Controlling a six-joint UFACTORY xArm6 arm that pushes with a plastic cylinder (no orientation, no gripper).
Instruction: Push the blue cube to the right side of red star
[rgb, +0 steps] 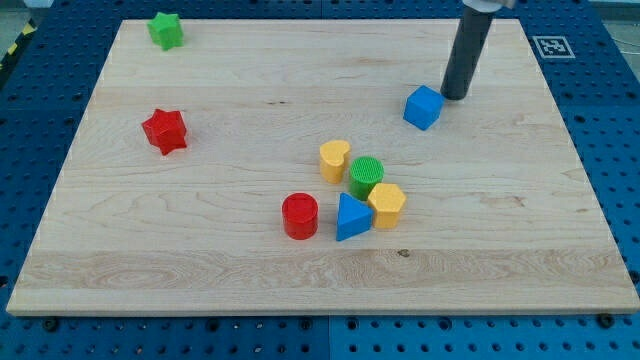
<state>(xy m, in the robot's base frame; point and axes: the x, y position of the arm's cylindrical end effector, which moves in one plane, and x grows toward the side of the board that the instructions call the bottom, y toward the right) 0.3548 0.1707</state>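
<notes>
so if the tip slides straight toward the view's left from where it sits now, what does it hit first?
My tip stands just right of the blue cube, slightly nearer the view's top. Sliding left, it would probably meet that cube first, perhaps only clipping its upper corner.

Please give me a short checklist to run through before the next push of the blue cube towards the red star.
1. My tip is on the far side of the blue cube from the red star: ok, it sits just to the cube's upper right.
2. Tip close enough to push: ok, right beside the cube; actual contact cannot tell.
3. Cube already right of the star: ok, but far off, so not yet placed beside it.
4. Straight path to the star free: ok, the yellow block and green cylinder lie below that line.
5. Cube safely inside the board's edges: ok.
</notes>
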